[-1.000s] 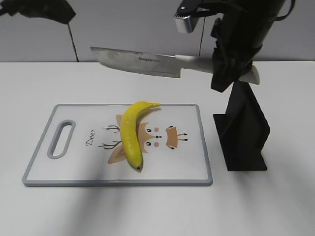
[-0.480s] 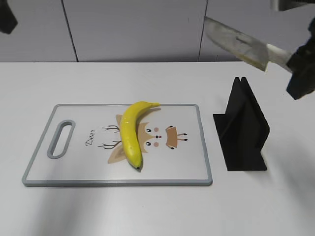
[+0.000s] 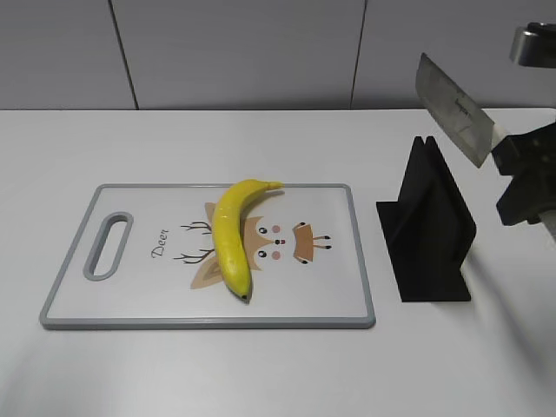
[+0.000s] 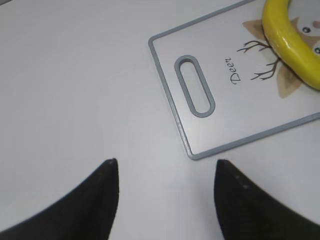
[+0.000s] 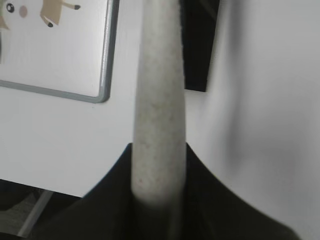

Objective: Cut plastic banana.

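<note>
The yellow plastic banana (image 3: 234,233) lies whole on the white cutting board (image 3: 130,300), curving from the far edge toward the front; part of it shows in the left wrist view (image 4: 290,42). My right gripper (image 3: 526,178) is shut on the pale handle (image 5: 159,100) of a cleaver knife (image 3: 452,109), held up at the far right above the black knife stand (image 3: 427,234). My left gripper (image 4: 165,172) is open and empty over bare table, left of the board's handle slot (image 4: 194,86); it is out of the exterior view.
The black knife stand sits right of the board, close to its right edge. The board's grey rim (image 5: 102,75) and the stand (image 5: 197,45) show in the right wrist view. A grey wall runs behind the white table.
My right arm has swung the knife from over the board's far edge to the far right, blade now pointing up-left above the stand. The left arm has left the exterior view.
</note>
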You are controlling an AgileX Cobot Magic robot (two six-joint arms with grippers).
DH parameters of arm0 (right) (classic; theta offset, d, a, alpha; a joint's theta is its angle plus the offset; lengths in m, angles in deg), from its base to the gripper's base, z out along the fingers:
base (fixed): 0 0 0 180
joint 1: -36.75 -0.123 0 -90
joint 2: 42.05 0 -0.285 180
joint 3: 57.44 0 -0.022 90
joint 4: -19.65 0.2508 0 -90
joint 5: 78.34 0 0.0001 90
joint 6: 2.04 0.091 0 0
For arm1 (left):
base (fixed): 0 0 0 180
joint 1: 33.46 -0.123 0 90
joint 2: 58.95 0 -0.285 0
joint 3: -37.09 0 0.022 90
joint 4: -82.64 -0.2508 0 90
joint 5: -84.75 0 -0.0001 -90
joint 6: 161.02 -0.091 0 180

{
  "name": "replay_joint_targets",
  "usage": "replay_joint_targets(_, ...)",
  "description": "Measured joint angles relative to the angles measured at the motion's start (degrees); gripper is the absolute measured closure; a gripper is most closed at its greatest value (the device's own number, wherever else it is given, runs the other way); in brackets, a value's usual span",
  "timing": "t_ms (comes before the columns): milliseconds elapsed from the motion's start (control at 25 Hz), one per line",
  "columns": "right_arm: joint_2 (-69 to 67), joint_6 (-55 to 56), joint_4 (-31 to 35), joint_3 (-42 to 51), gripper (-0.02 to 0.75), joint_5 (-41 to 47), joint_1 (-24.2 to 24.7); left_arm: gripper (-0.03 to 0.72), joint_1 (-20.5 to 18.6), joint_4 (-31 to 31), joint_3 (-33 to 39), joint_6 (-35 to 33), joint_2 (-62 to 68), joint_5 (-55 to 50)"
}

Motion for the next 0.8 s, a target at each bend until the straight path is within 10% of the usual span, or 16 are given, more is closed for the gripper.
replay_joint_targets(800, -7.4, 3.6, 1.8, 2.8, 0.559, -8.1, -2.2, 0.104, 0.0, 5.7, 23.3, 1.4, -47.4, -8.8)
